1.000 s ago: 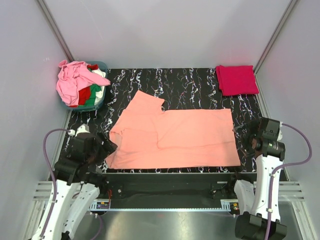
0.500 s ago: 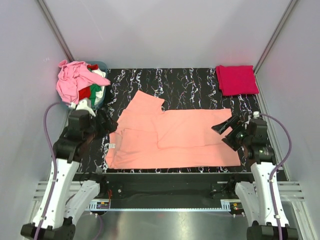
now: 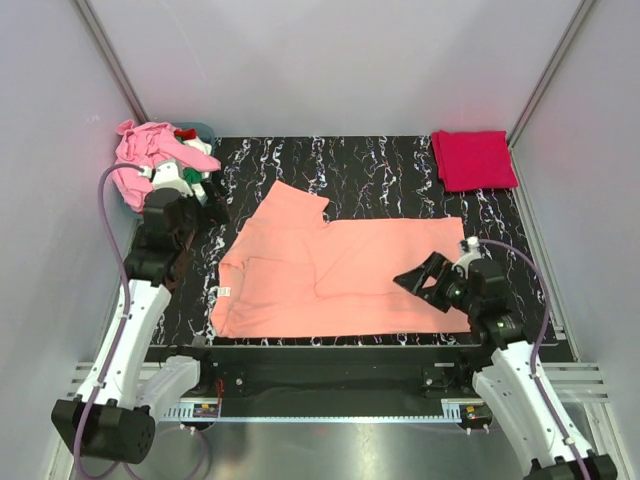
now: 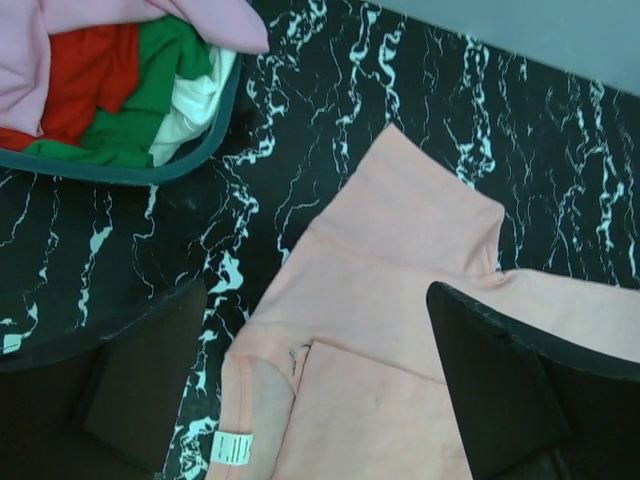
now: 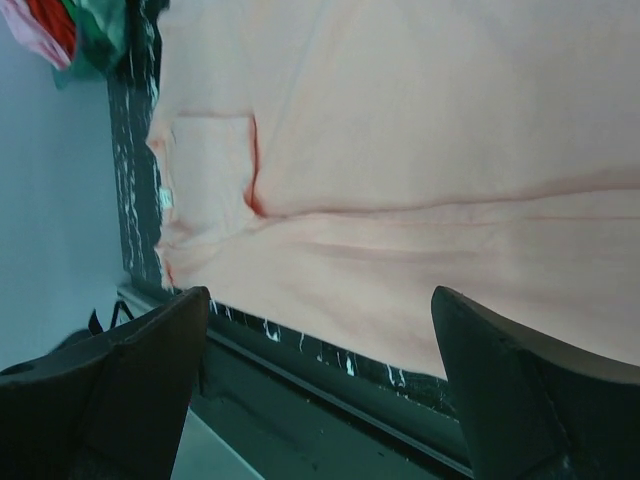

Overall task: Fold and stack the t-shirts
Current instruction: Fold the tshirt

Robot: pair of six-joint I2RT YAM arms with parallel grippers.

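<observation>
A salmon-orange t-shirt (image 3: 340,270) lies spread flat on the black marbled table (image 3: 390,170), collar end to the left. My left gripper (image 3: 203,213) is open and empty, above the table by the shirt's far left sleeve. In the left wrist view (image 4: 320,400) it hangs over the sleeve (image 4: 400,270) and a white label (image 4: 232,447). My right gripper (image 3: 420,281) is open and empty over the shirt's near right part. In the right wrist view (image 5: 320,390) it looks along the shirt (image 5: 420,150). A folded crimson-pink t-shirt (image 3: 473,158) lies at the back right corner.
A teal tub (image 3: 200,131) at the back left holds light pink (image 3: 140,160), red, green and white shirts; its rim (image 4: 130,170) also shows in the left wrist view. The table's front edge (image 5: 330,365) runs just below the shirt's near side. Grey walls enclose three sides.
My left gripper has moved away from the front edge to the shirt's far left sleeve, near the tub. My right gripper has moved left, over the shirt's near right part. The shirts have not moved.
</observation>
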